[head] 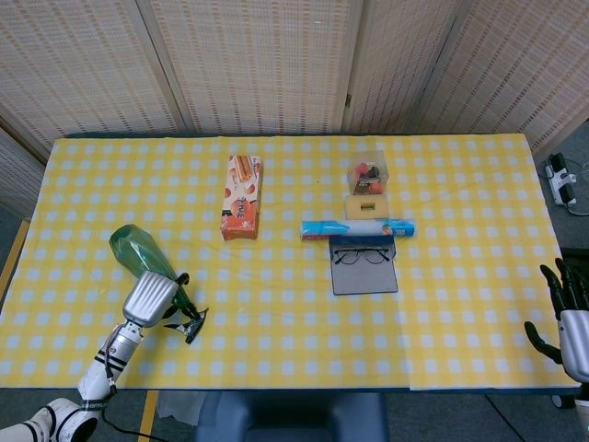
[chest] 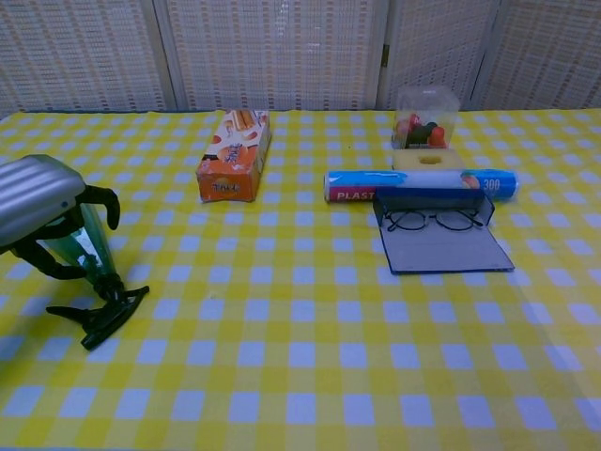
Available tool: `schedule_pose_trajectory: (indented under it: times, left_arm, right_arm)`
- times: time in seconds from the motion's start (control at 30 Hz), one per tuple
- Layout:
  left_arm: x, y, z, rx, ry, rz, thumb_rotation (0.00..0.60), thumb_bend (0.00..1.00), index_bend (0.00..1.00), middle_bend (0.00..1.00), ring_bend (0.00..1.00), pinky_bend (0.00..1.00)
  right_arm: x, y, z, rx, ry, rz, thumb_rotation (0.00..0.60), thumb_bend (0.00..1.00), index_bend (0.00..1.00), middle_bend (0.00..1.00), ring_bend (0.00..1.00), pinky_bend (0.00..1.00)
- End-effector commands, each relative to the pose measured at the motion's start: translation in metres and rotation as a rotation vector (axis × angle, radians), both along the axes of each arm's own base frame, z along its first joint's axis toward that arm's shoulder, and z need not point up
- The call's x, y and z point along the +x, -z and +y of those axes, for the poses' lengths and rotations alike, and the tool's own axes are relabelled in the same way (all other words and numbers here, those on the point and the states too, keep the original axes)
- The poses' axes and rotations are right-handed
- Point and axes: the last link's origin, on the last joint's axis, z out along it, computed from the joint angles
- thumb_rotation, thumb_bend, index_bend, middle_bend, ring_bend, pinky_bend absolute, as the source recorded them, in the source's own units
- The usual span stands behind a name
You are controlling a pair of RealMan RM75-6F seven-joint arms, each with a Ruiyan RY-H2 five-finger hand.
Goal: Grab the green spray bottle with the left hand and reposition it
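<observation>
The green spray bottle (head: pixel 136 250) lies on its side at the table's front left, its black trigger head (head: pixel 190 324) pointing toward the front edge. My left hand (head: pixel 152 296) hangs over the bottle's narrow lower part. In the chest view the left hand (chest: pixel 39 201) arches above the bottle (chest: pixel 86 246), with fingers (chest: pixel 106 203) curving down on either side and not visibly clamped on it. My right hand (head: pixel 571 324) is off the table's right front corner, fingers spread and holding nothing.
An orange snack box (head: pixel 241 197) lies behind the middle. A blue-ended roll (head: pixel 357 228), glasses on a grey case (head: pixel 363 264) and a clear box of small items (head: pixel 367 178) sit right of centre. The yellow checked cloth (head: pixel 276 313) covers the table.
</observation>
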Motion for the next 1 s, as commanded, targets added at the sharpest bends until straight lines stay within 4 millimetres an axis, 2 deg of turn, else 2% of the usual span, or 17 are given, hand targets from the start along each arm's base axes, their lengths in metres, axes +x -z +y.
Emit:
schedule_pose_trajectory:
  times: [0.03, 0.4, 1.0]
  left_arm:
    - [-0.002, 0.000, 0.002, -0.003, -0.005, 0.014, 0.600, 0.17, 0.46, 1.00, 1.00, 1.00]
    - [-0.011, 0.003, 0.002, -0.039, -0.027, 0.047, 0.600, 0.17, 0.46, 1.00, 1.00, 1.00]
    - [-0.011, 0.016, 0.009, -0.089, -0.043, 0.134, 0.600, 0.18, 0.47, 1.00, 1.00, 1.00]
  right_arm:
    - [-0.001, -0.001, 0.000, -0.003, 0.004, -0.001, 0.600, 0.34, 0.00, 0.00, 0.00, 0.00]
    - [-0.002, 0.000, -0.002, 0.004, 0.014, -0.002, 0.600, 0.34, 0.00, 0.00, 0.00, 0.00]
    - [-0.001, -0.002, 0.000, 0.007, 0.004, -0.005, 0.600, 0.34, 0.00, 0.00, 0.00, 0.00]
